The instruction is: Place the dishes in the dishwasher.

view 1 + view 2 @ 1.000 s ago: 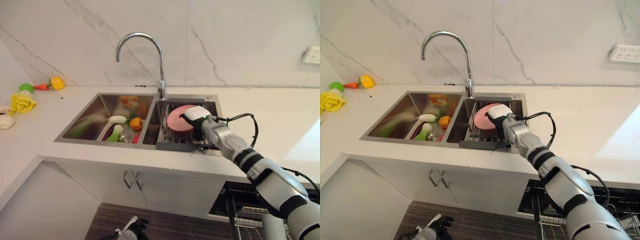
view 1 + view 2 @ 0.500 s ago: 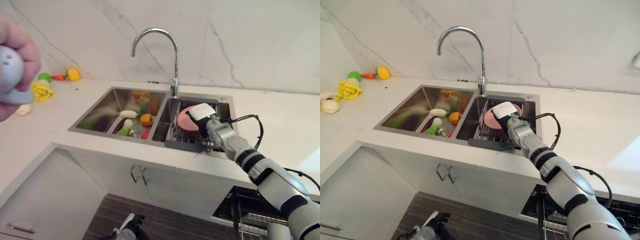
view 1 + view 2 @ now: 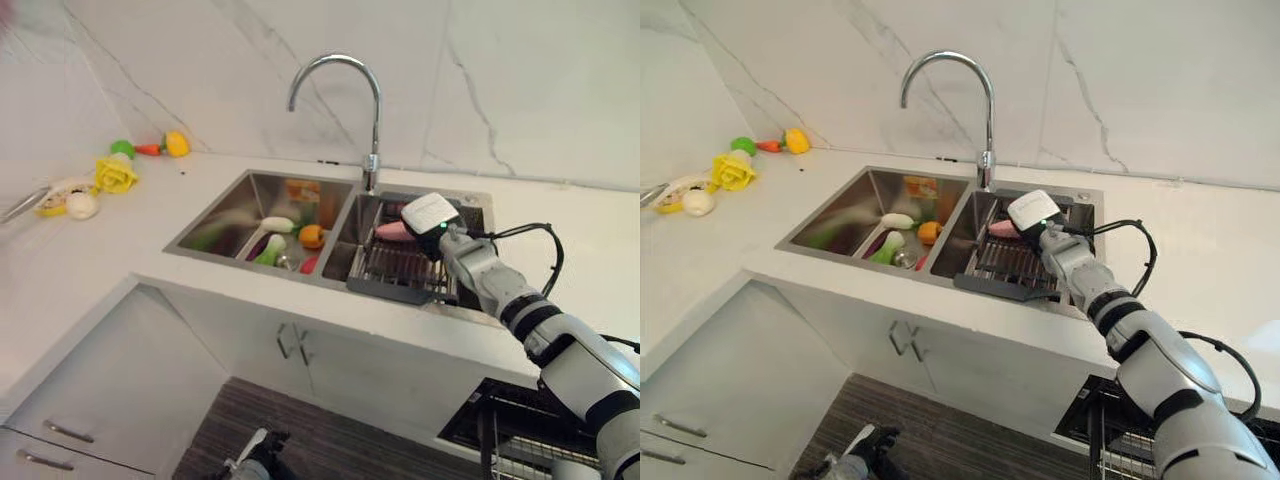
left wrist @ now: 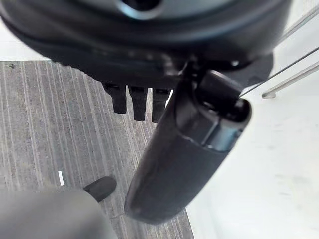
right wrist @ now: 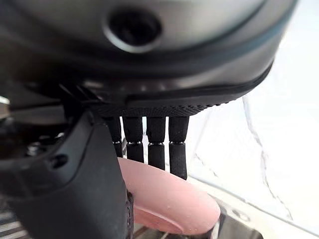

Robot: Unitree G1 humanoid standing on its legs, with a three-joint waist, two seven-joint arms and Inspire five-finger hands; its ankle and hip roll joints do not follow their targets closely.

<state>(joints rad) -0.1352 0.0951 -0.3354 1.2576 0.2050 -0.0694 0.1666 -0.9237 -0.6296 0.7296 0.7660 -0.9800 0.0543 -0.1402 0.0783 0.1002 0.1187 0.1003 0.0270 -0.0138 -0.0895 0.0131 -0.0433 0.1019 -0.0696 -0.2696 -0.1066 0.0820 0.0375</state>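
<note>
Right wrist view: the round pink plastic plate (image 5: 169, 201), previously upright, is now apparently lifted, pinched by the right hand (image 5: 149, 142).

A curved silver tap (image 3: 340, 100) stands behind the sink (image 3: 215, 205). Toy food (image 3: 285, 238) lies in its left bowl. More toy food (image 3: 110, 175) sits on the white counter (image 3: 90, 260). The wall (image 3: 520, 80) is white marble.

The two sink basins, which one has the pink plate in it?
The right basin, the one with the dark rack, under the tap: the pink plate is there, pinched in the right hand. The left basin holds toy vegetables.
</note>
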